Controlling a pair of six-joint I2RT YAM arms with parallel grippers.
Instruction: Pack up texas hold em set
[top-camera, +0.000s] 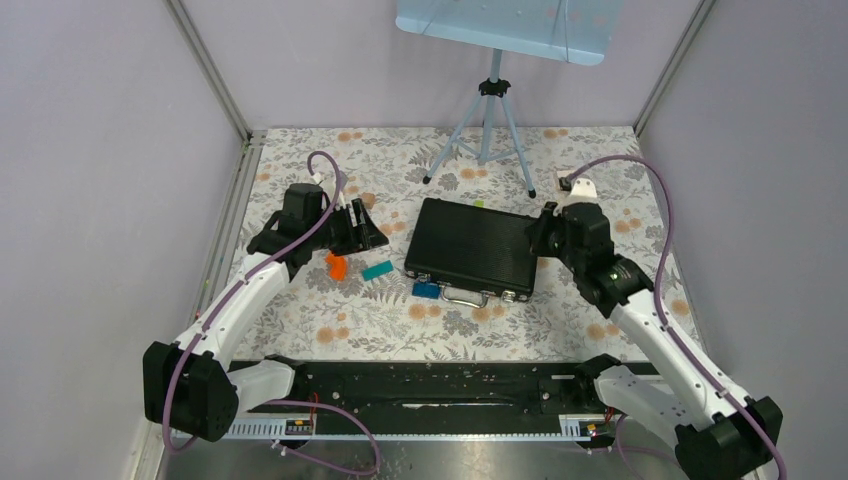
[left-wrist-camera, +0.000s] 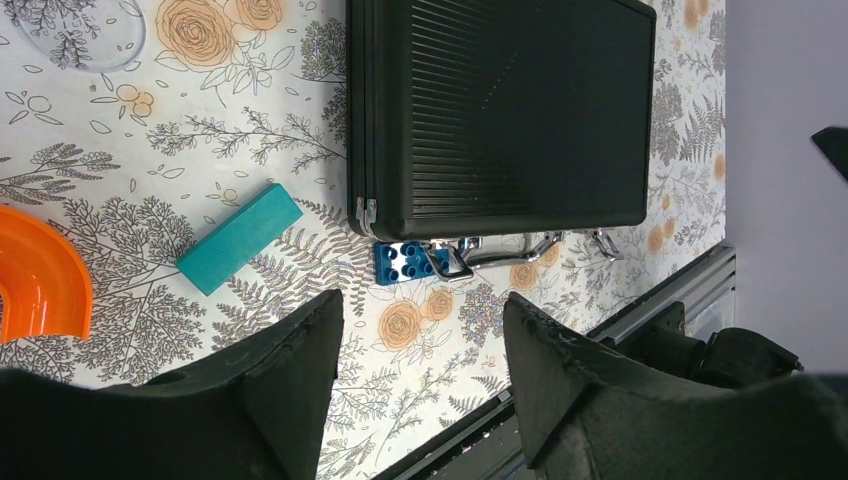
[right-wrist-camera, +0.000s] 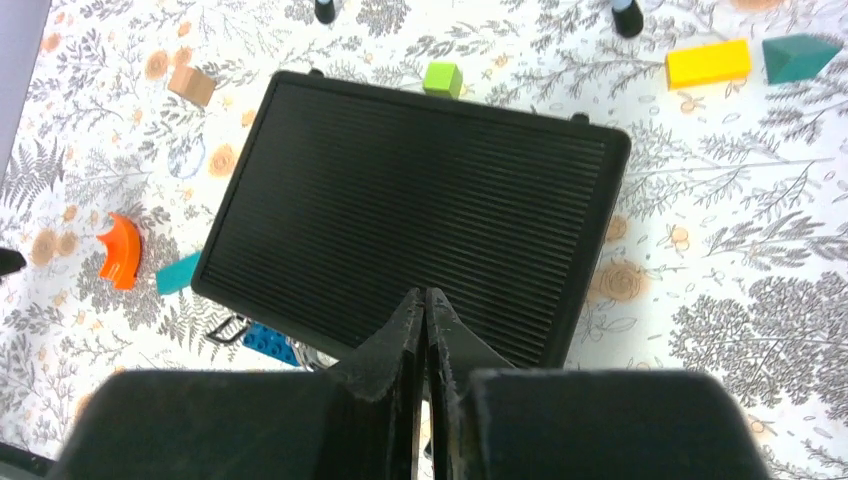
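The black briefcase (top-camera: 472, 248) is lying flat and shut in the middle of the table (top-camera: 400, 330), ribbed lid up and turned a little askew. Its silver handle (top-camera: 470, 295) and latches are facing my bases. A blue brick (left-wrist-camera: 410, 262) is sitting right against that near edge, tucked under the left end of the handle (touching it, as far as my left wrist view shows). A teal brick (left-wrist-camera: 240, 238) is lying just left of the case, apart from it, and an orange curved piece (left-wrist-camera: 40, 275) is resting farther left again. Along the far edge a small green cube (right-wrist-camera: 442, 77) is sitting just beside the case. A tan cube (right-wrist-camera: 190, 85) is lying off the far left corner, and a yellow block (right-wrist-camera: 708, 62) and a teal wedge (right-wrist-camera: 800, 52) are lying beyond the far right one. A tripod (top-camera: 490, 120) is standing at the back.

I am holding my right end effector (right-wrist-camera: 425, 320) over the right-hand part of the lid, its fingers pressed together with nothing between them; the tips are clear of the lid. I am hovering my left end effector (left-wrist-camera: 425, 340) left of the case, above the floral cloth, with its fingers (left-wrist-camera: 290, 370) spread apart and gripping nothing.
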